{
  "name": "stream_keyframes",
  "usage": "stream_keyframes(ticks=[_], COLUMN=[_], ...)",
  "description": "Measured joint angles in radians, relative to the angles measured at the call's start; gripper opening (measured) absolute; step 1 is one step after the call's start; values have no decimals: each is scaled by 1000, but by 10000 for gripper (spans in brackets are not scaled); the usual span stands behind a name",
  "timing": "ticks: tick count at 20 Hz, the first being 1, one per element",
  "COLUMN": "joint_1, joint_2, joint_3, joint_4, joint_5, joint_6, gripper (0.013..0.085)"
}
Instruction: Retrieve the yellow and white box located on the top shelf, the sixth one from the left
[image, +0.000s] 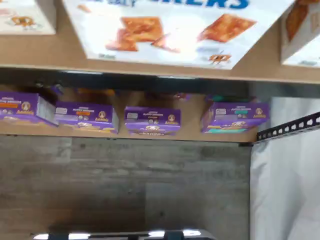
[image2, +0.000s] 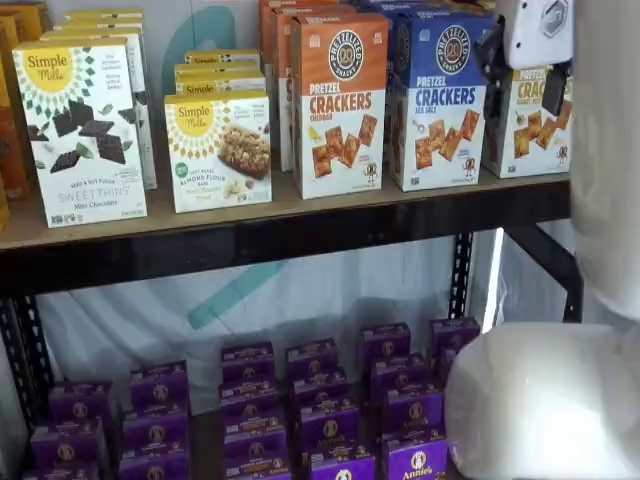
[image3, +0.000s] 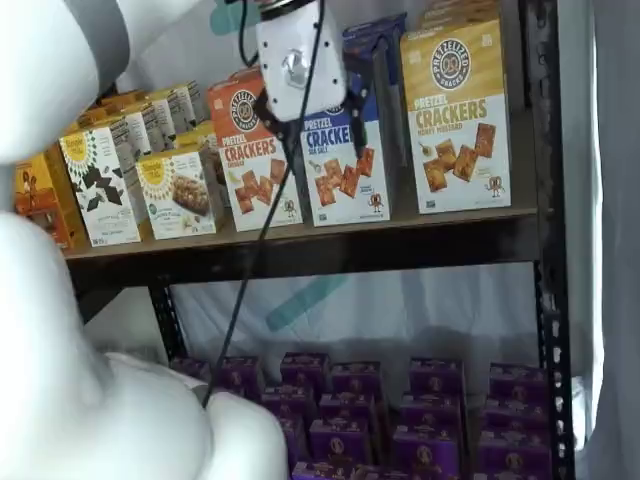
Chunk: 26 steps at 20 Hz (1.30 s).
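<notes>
Partly, pincer (image2: 522, 88) hides yellow and white box (image2: 531, 122)

The yellow and white box (image3: 456, 117) stands upright at the right end of the top shelf (image3: 300, 250), upper right of the frame in a shelf view, its face to the front. A yellow band with a round black logo tops it; "PRETZEL CRACKERS" runs above square brown crackers on a white lower face. In a shelf view it is partly hidden at the right edge (image2: 527, 130). The shelf is a tan board on a thick dark beam. The wrist view may catch only the box's corner, too cropped to be sure.
</notes>
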Motion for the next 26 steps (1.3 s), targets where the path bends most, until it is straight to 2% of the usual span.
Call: stream_keyframes(ticks=[5,11,15,20,26], joint_1=[-103,-183,-245,-280,-296], joint_2=[54,115,168,208,230], joint_3=[-18,-54,-106,-152,-178], joint_4=[36,63,99,119,119], joint_5=[-58,-105,-129,-123,-126], joint_6=[-95,-171,-228,-260,-275], gripper=[850,850,850,850,850])
